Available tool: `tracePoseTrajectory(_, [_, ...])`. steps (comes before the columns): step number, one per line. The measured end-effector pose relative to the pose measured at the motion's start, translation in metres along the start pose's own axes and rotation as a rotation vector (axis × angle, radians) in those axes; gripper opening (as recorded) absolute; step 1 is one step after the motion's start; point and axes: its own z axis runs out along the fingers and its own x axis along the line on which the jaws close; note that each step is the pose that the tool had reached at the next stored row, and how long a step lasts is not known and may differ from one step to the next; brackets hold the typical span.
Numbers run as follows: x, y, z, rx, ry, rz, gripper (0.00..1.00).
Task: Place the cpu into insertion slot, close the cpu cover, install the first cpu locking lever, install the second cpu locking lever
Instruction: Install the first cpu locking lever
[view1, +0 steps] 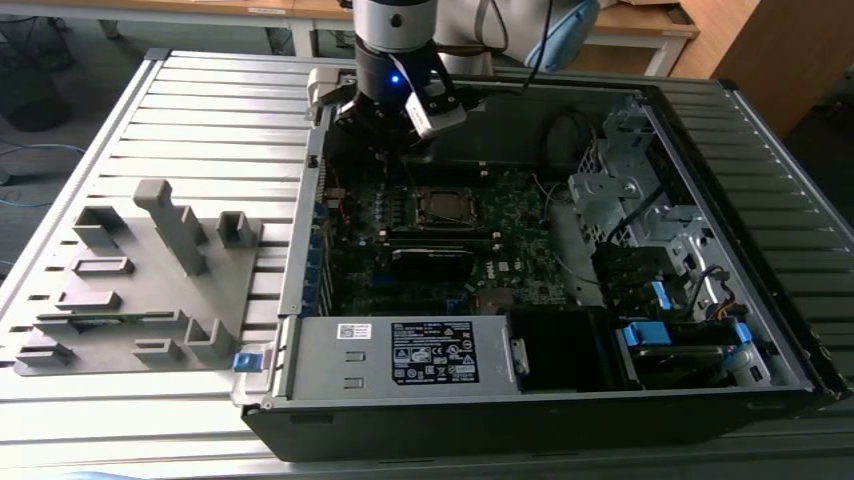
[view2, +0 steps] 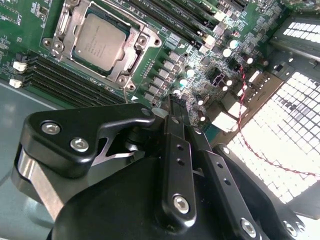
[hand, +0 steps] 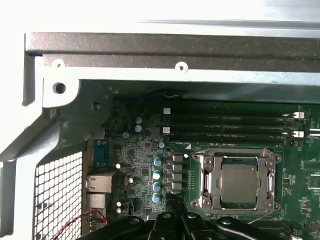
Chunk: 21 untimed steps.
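Gripper (view2: 176, 107): fingers pressed together with nothing between them. The tips hang low over the motherboard (view1: 514, 215), just beside a corner of the socket, among small capacitors (hand: 157, 175).
Cpu (hand: 239, 182): lies flat in the socket, its dull metal top showing through the frame opening.
Cpu cover (hand: 206, 175): folded down around the chip and apparently flush.
Locking lever (hand: 261, 216): a thin wire by one socket edge. Whether it is hooked cannot be told.
Hazard, board contact: the tips stand close to the capacitors, so a sideways slip would likely bend or shear one.
Hazard, lever: the wire looks thin and springy. Closed fingers bearing on it off-centre could slide off and let it spring back, freeing the cover.
Hazard, chip: seating looks even, but any tilt under a clamped cover could damage the contacts beneath.
Hazard, wiring: a twisted red-and-black lead (view2: 250, 135) runs near the fingers and could snag.
Hazard, chassis wall (hand: 150, 50): it stands near the socket and leaves little room for the arm to swing.
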Motion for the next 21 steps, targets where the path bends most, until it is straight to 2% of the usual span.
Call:
tracePoseTrajectory(10, [0.0007,0.0186,0.0022,-0.0008,0.0,0.0,0.11])
tracePoseTrajectory(16, [0.0027,0.0226,0.0052,-0.0056,0.0001,0.0,0.11])
tracePoseTrajectory(18, [0.0046,0.0233,0.0059,-0.0116,0.0001,0.0,0.11])
tracePoseTrajectory(21, [0.0057,0.0236,0.0067,-0.0289,-0.0003,0.0,0.11])
